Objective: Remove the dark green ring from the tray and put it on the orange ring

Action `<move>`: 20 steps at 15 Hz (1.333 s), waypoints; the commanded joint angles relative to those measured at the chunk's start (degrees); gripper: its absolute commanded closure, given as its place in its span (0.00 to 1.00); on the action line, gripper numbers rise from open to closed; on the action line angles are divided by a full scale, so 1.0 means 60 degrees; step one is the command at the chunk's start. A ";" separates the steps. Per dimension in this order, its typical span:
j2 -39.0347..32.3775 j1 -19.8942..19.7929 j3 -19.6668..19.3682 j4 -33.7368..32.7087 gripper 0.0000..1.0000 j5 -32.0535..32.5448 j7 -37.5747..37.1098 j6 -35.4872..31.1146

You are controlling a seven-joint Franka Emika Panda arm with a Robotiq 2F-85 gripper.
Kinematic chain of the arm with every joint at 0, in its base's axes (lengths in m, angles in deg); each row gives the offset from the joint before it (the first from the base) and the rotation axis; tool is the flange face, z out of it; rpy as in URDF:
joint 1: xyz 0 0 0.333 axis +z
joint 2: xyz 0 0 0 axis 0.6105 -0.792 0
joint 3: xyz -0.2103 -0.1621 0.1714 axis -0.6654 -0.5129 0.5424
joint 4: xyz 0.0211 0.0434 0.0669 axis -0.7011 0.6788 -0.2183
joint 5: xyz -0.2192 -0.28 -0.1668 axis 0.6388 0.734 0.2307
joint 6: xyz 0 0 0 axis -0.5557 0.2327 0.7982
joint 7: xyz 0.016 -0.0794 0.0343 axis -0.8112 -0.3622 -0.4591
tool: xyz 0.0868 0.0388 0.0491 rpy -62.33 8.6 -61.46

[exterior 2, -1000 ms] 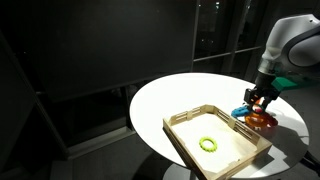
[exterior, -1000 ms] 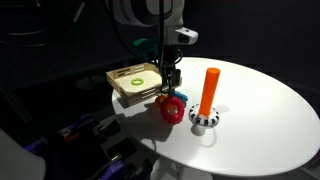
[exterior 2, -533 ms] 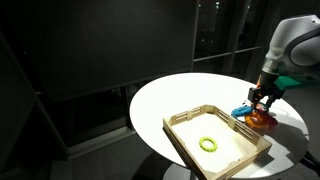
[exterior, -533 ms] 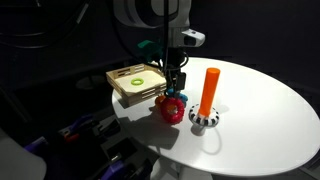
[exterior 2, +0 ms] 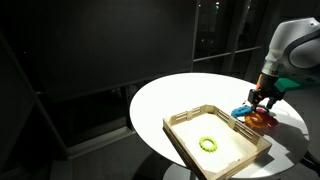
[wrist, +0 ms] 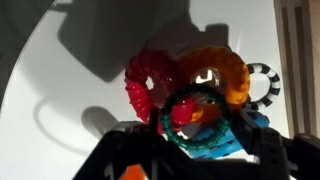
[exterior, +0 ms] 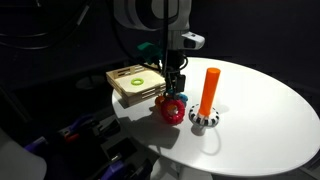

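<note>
My gripper [wrist: 203, 152] is opening around the dark green ring [wrist: 166, 122] just over a cluster of rings on the white table. In the wrist view the orange ring [wrist: 216, 70] lies right behind the dark green ring, with a red ring [wrist: 148, 84] beside it and a blue ring [wrist: 238, 142] underneath. In both exterior views the gripper [exterior: 174, 88] [exterior 2: 262, 98] hangs over the cluster next to the wooden tray [exterior: 118, 90] [exterior 2: 185, 128]. The orange ring [exterior 2: 263, 119] shows under the gripper.
A lime-green ring [exterior 2: 207, 143] [exterior: 136, 80] lies in the tray. A tall orange peg [exterior: 209, 88] on a striped base [exterior: 204, 121] [wrist: 264, 84] stands close beside the rings. The round table's edge [exterior: 150, 140] is near the cluster.
The gripper with the dark green ring has shifted slightly away from the tray toward the peg over the first half second, then held still.
</note>
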 commanded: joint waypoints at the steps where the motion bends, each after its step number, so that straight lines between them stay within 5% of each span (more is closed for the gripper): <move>1: 0.0026 -0.0045 -0.0009 -0.0057 0.00 0.0170 -0.0231 0.0210; 10: 0.0543 -0.0103 0.0414 0.0075 0.00 -0.0681 0.0643 0.0722; 20: 0.1657 -0.0010 0.1121 -0.0081 0.00 -0.2419 0.2070 0.3308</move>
